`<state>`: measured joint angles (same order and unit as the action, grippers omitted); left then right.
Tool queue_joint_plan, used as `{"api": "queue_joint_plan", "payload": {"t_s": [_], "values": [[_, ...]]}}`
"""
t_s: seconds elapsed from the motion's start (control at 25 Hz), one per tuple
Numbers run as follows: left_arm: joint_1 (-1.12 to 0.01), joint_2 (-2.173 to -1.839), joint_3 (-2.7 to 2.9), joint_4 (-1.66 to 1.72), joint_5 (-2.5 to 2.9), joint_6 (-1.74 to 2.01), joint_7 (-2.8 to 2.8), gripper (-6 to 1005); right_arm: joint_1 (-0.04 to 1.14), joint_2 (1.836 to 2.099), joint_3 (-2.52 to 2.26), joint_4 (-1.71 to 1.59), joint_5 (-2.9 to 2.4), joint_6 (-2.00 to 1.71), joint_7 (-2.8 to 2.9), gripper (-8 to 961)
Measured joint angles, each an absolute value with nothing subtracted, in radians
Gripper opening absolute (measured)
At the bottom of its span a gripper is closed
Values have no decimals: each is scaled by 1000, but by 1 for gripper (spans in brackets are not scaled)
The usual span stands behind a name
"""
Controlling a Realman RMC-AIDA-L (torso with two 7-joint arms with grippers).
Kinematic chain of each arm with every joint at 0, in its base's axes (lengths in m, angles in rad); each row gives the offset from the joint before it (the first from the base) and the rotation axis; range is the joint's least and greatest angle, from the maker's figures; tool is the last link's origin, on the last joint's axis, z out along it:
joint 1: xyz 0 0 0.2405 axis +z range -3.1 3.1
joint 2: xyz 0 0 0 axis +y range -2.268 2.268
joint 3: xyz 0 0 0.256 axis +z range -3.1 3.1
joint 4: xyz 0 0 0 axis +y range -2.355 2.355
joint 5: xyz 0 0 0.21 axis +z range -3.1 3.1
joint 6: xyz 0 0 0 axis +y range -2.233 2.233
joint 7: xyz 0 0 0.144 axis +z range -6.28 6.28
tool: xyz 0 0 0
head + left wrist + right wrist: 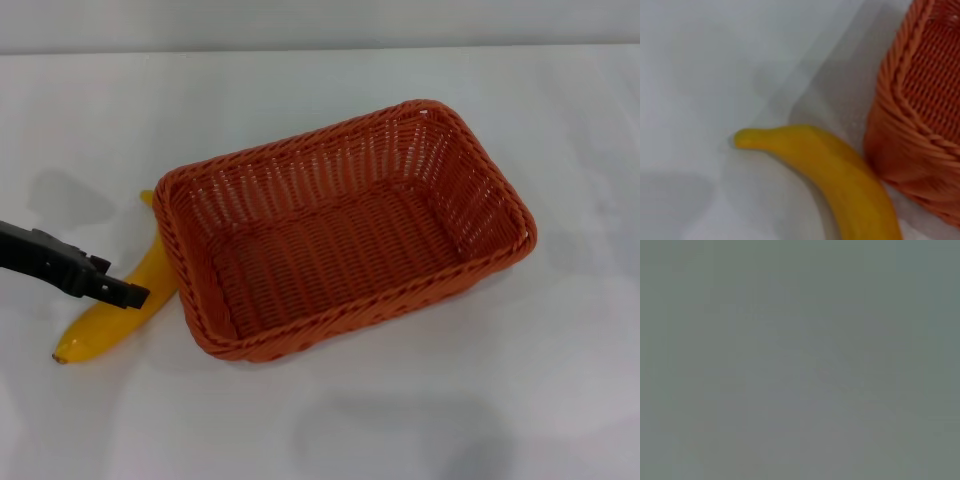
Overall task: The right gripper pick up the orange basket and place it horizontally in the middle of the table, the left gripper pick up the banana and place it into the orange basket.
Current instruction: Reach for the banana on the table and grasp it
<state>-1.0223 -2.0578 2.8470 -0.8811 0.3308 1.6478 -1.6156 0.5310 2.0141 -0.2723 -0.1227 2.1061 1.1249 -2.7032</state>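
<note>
The orange basket (pixel 352 316) lies level and empty in the middle of the white table (pixel 450 420), its long side running left to right with the right end farther back. The yellow banana (pixel 108 328) lies on the table against the basket's left end, and it also shows in the left wrist view as the banana (pixel 840 170) beside the basket's woven corner (pixel 920 125). My left gripper (pixel 135 295) reaches in from the left edge and hangs just over the banana's middle. The right gripper is out of view, and the right wrist view is a blank grey field.
Bare white table surface surrounds the basket on all sides. The table's far edge meets a pale wall (pixel 320 20) at the top of the head view.
</note>
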Motion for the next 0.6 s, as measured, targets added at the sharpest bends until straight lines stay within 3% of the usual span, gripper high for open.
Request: {"api": "queue_joint_plan", "payload": {"t_s": [0.36, 0.6], "values": [[-1026, -2060, 2847, -818, 332, 1599, -1637, 737, 528, 2014, -268, -123, 2106, 1124, -2702, 870], [-1033, -2064, 2847, -795, 354, 1547, -1660, 537, 526, 2013, -268, -125, 2106, 1124, -2701, 869]]}}
